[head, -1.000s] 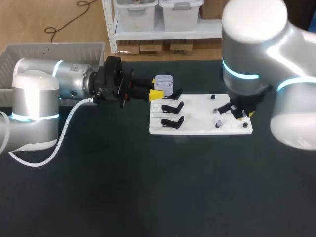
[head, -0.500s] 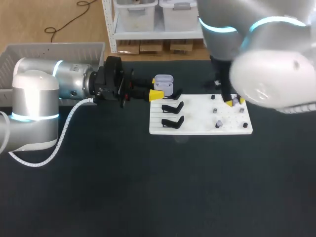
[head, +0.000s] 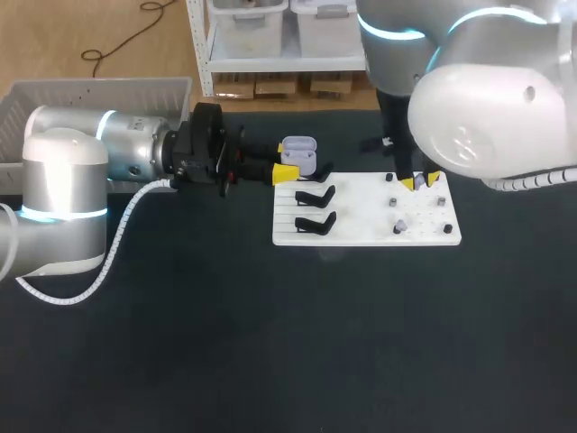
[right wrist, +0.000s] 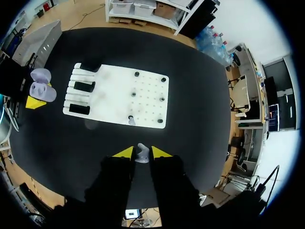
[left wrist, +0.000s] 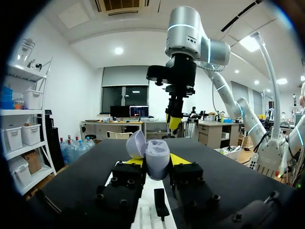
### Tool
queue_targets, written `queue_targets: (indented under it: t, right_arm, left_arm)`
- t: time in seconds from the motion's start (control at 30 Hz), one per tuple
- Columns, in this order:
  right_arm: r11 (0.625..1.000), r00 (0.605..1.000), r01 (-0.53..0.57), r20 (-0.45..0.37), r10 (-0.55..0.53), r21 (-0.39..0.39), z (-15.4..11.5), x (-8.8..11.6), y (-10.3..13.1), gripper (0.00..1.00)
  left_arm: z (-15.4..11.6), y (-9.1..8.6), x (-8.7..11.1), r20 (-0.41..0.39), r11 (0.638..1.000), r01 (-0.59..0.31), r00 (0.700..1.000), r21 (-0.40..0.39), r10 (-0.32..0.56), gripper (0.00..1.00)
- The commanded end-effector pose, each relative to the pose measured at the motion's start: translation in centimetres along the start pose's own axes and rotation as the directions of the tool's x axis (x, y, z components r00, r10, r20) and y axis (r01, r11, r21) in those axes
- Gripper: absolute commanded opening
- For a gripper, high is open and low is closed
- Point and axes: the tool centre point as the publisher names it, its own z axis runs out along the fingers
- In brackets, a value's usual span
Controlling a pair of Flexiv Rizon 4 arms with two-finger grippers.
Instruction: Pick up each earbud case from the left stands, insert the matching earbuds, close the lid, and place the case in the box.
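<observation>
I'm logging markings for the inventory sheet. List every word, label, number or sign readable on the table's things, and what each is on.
None can be read. The earbud case in the left gripper, the earbud in the right gripper, the white board and its black stands show no legible print in any view.
</observation>
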Motion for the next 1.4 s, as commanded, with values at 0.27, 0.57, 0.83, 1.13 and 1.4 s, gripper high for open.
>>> queue_targets:
  t: [0.27,0.57,0.83,1.13,1.4]
  right_arm:
    - [0.994,0.993,-0.110,0.031,0.110,-0.018,-3.0,-1.2,2.3,0.00]
    - [0.967,0.969,-0.246,-0.027,0.244,-0.067,-3.8,-2.4,3.7,0.00]
    - [0.957,0.955,-0.283,-0.112,0.276,-0.060,-3.4,-2.3,5.0,0.00]
    - [0.955,0.952,-0.291,-0.119,0.284,-0.054,-3.2,-2.3,5.3,0.00]
    - [0.955,0.952,-0.291,-0.119,0.284,-0.054,-3.2,-2.3,5.3,0.00]
  left_arm:
    - [0.0,-0.1,0.1,0.002,1.000,-0.003,1.000,-0.004,0.003,0.00]
    - [0.9,-0.9,0.4,0.010,1.000,-0.002,1.000,0.019,0.002,0.00]
    - [2.3,-2.1,1.0,0.016,0.998,0.003,1.000,0.064,-0.004,0.00]
    - [2.5,-2.2,1.1,0.017,0.998,0.003,1.000,0.068,-0.005,0.00]
    - [2.5,-2.2,1.1,0.017,0.998,0.003,1.000,0.068,-0.005,0.00]
